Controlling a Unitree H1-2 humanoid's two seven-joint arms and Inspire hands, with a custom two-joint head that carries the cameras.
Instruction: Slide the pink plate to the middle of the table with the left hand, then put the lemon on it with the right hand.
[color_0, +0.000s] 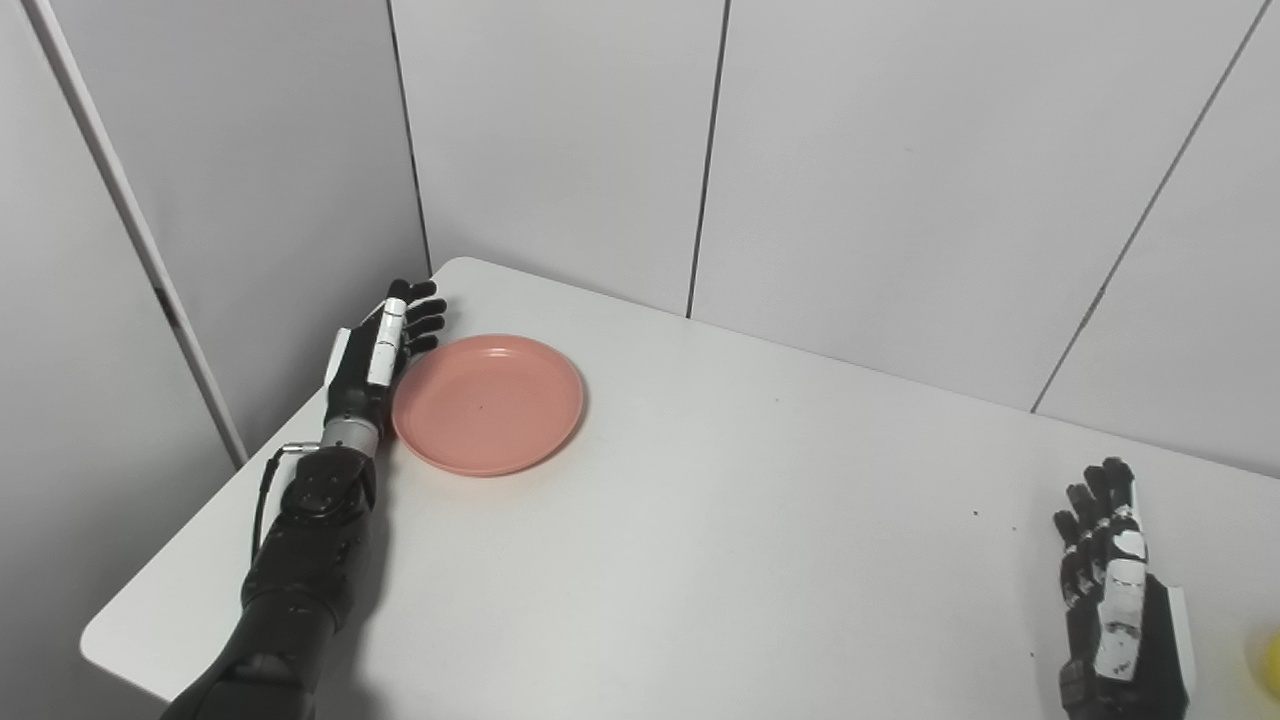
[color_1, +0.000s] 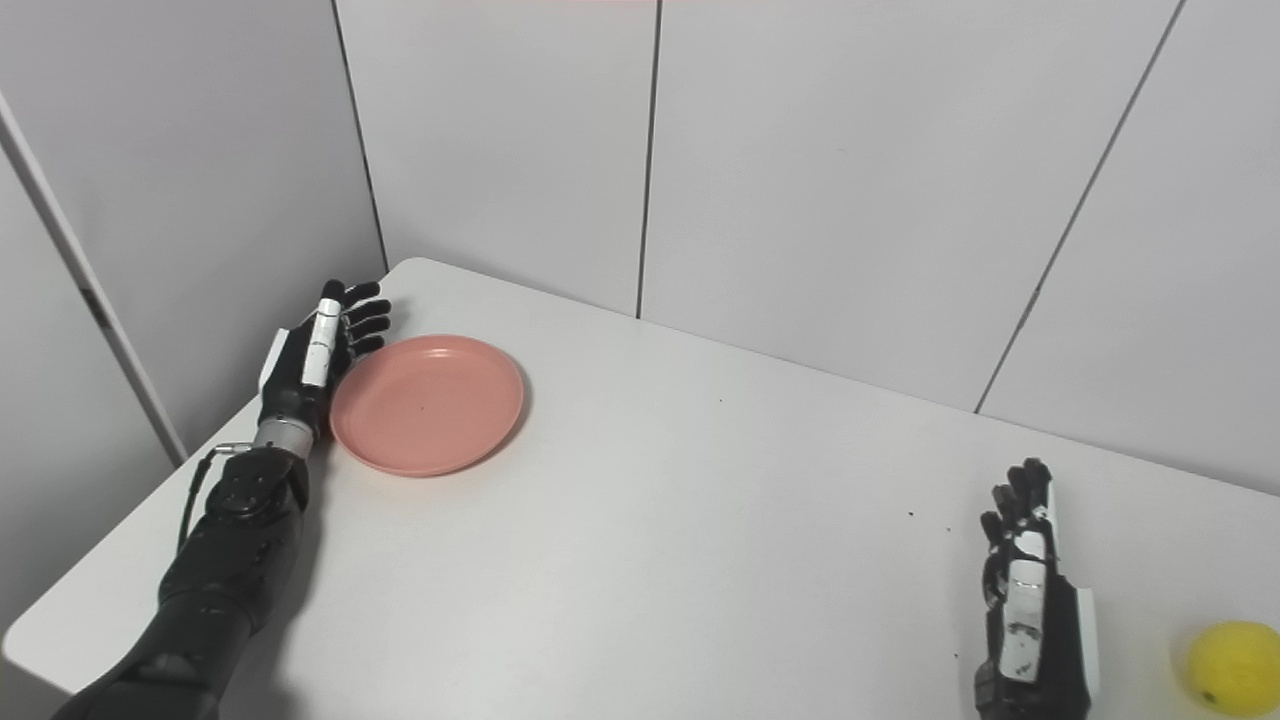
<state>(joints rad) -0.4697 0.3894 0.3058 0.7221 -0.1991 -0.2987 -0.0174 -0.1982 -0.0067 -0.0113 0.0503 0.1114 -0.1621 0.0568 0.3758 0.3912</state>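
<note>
At the counter's far left corner, the left hand (color_0: 385, 350) stood edge-on against the plate (color_0: 488, 403).
Its fingers were spread and holding nothing, set at the plate's outer rim, likely to push it toward the middle. The right hand (color_1: 1032, 610) rested near the right edge, fingers apart and empty, beside the lemon (color_1: 1236, 667), probably waiting its turn.

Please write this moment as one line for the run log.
left robot hand: open, beside pink plate left rim | right robot hand: open, idle | lemon: on table, right of right hand | plate: not centred
</note>
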